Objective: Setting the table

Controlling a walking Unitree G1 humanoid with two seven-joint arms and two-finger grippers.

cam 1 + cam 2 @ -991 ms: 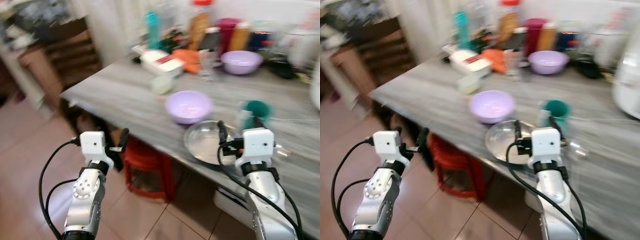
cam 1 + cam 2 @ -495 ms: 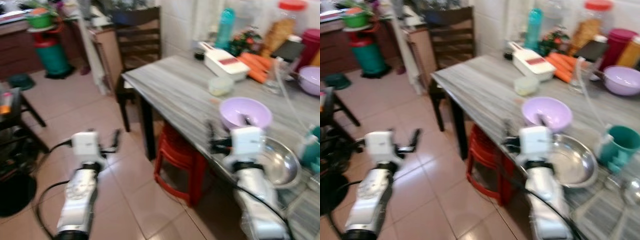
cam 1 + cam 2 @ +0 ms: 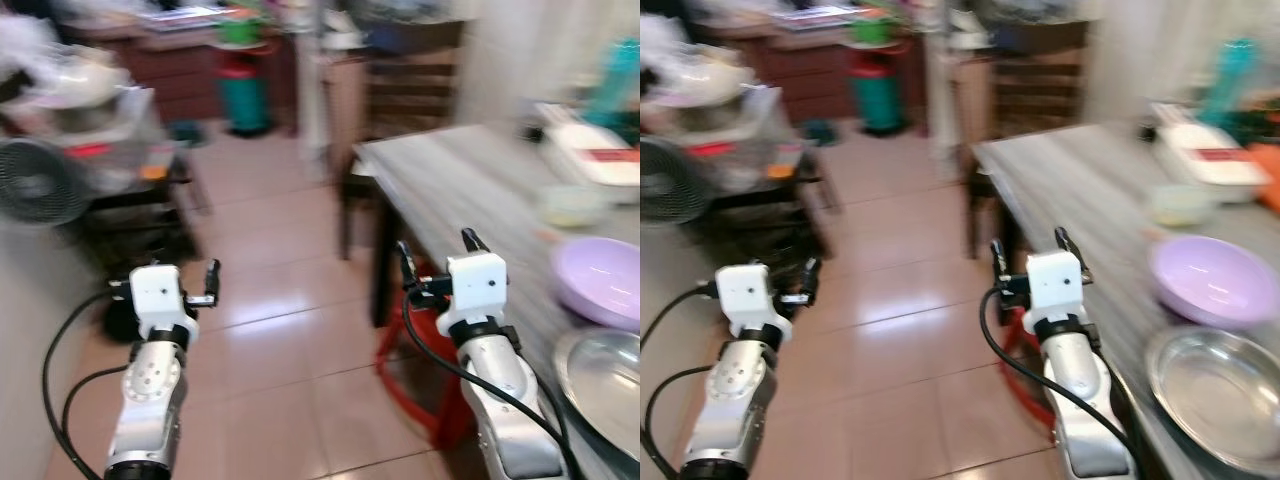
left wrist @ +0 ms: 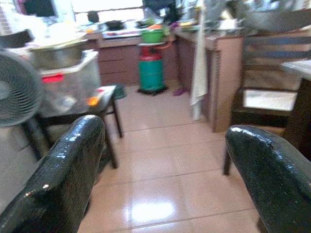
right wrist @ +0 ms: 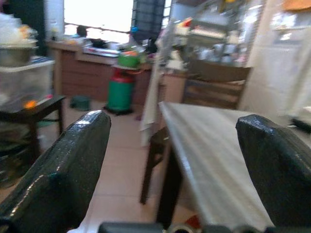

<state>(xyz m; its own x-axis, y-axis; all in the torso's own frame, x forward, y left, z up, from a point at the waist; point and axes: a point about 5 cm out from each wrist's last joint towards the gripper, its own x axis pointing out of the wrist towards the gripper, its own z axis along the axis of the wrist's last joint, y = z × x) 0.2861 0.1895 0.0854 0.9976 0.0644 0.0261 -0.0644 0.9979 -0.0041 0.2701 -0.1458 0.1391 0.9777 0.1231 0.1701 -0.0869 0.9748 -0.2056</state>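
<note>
Desk [image 3: 470, 180] is the landmark: grey wood-grain top, running along the robot's right side. On it, near the front edge, a steel plate [image 3: 1225, 395] with a purple bowl [image 3: 1212, 282] just behind it, the two close but I can't tell if the rims touch. Further back on the desk a small pale container [image 3: 1180, 205], a white box [image 3: 1200, 160] and a teal bottle [image 3: 1232, 68], all blurred. Red stool [image 3: 425, 345] tucked under the desk's near corner, dark wooden chair [image 4: 265, 97] at its far end. Right end effector [image 3: 437, 250] sits off the desk's near corner a little above top height, fingers spread wide, nothing held. Left end effector [image 3: 200, 285] is well away from the desk over the tiled floor [image 3: 270, 340], also spread open and empty. Step looks like transit/search, not placement: both end effectors are empty and the view faces away from the desk towards a fan [image 3: 40, 185] and a low table with a clear bin [image 4: 73, 82]. Next move probably needs a target picked, whatever tableware is still missing, then an approach. Head views are motion-blurred; the plate is cut off at the frame edge, and counter clutter beyond the green canister [image 4: 151, 73] is unreadable.
</note>
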